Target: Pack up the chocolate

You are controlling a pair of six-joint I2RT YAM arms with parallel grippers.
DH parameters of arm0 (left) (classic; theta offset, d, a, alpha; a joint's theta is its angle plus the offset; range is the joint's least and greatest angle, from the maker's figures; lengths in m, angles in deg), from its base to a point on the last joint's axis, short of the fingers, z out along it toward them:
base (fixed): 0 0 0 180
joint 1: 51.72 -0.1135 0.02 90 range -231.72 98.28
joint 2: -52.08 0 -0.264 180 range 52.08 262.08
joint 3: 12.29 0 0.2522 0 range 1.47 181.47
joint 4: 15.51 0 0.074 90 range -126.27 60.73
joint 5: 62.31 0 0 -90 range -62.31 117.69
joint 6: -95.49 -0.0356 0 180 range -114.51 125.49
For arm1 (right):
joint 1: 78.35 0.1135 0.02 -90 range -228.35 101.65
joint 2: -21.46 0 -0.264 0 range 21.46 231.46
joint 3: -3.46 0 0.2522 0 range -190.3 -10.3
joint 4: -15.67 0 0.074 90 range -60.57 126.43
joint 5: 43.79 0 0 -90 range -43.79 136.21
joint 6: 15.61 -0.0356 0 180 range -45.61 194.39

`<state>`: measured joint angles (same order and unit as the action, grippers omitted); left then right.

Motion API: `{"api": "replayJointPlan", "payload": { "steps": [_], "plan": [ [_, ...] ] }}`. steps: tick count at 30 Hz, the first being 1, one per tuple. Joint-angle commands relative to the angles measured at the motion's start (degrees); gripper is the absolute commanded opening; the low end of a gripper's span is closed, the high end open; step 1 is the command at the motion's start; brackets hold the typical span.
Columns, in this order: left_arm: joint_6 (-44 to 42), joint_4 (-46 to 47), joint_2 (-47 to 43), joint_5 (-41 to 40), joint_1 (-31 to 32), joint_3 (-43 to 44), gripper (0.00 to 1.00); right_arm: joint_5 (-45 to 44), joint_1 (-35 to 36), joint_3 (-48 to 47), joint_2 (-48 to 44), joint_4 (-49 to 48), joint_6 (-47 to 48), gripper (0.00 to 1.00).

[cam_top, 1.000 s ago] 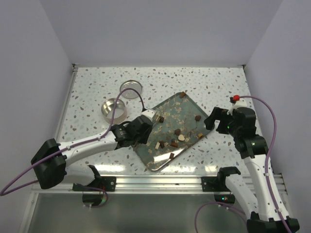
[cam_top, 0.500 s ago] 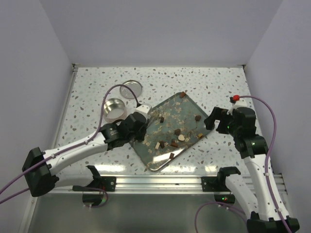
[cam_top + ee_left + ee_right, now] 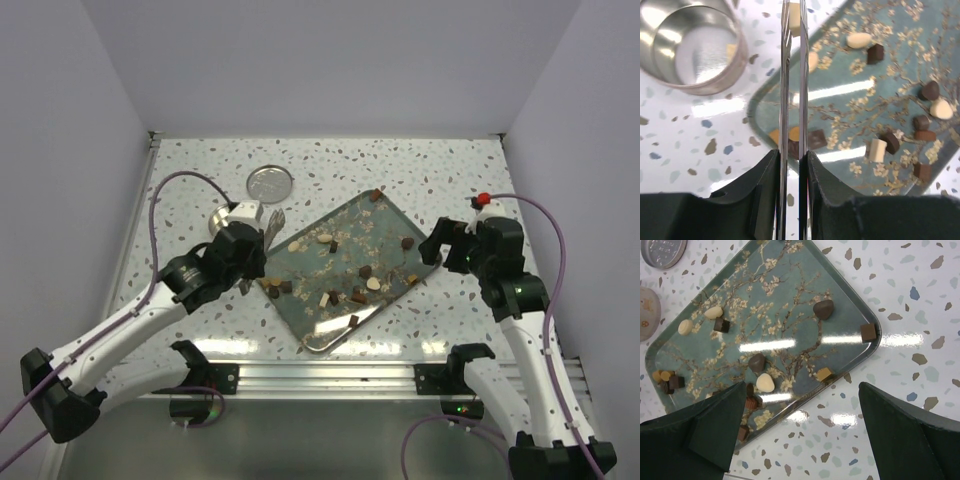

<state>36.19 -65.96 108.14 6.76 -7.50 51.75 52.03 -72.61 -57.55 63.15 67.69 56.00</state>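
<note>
On the bench [image 3: 450, 170], a teal tray [image 3: 790, 285] with a blossom print lies at an angle, and the chocolate [image 3: 823, 309] is scattered loose across it. The pieces are small and mixed in kind: a dark brown rounded one near the far end, a brown square [image 3: 868, 331] touching the tray's rim, a tan square [image 3: 823, 373] by the near edge, and a cream oval [image 3: 765, 382] just beside another dark piece. Two more cream ovals and a dark square lie toward the tray's left side, and a cluster of tan and dark pieces sits in its left corner.

The left hand [image 3: 791, 165] is clamped on thin metal tweezers [image 3: 785, 75], whose blades run forward over the tray's left edge. A pale piece shows at the blade tips, which are cut off by the top of the wrist view. A round metal tin [image 3: 737, 60] stands open on the bench just left of the blades. Its lid [image 3: 269, 184] lies flat farther back.

The right hand [image 3: 802, 385] hangs above the tray's right end with its fingers wide apart, holding nothing.
</note>
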Motion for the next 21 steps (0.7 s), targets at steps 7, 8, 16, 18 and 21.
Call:
{"api": "replayJointPlan", "payload": {
  "steps": [7,8,16,18,21],
  "plan": [
    [0.9,-7.9,-7.1,-4.6,-10.6,2.6,0.28,2.9,0.2,-0.2,1.5,-3.6,0.4,0.97],
    [0.8,-8.2,-7.1,-4.3,-11.3,2.5,0.28,3.0,0.2,-0.2,1.5,-3.8,0.4,0.97],
    [0.9,-9.1,-7.4,-5.1,-14.6,2.7,0.31,3.5,0.3,-0.7,2.3,-4.1,0.8,0.98],
    [0.7,-9.1,-7.0,-4.8,-14.7,2.7,0.37,3.7,0.2,-0.7,2.3,-4.1,1.0,0.97],
    [0.7,-9.1,-6.7,-4.9,-14.9,2.7,0.43,3.8,0.2,-0.6,2.4,-4.2,1.2,0.98]
  ]
}}
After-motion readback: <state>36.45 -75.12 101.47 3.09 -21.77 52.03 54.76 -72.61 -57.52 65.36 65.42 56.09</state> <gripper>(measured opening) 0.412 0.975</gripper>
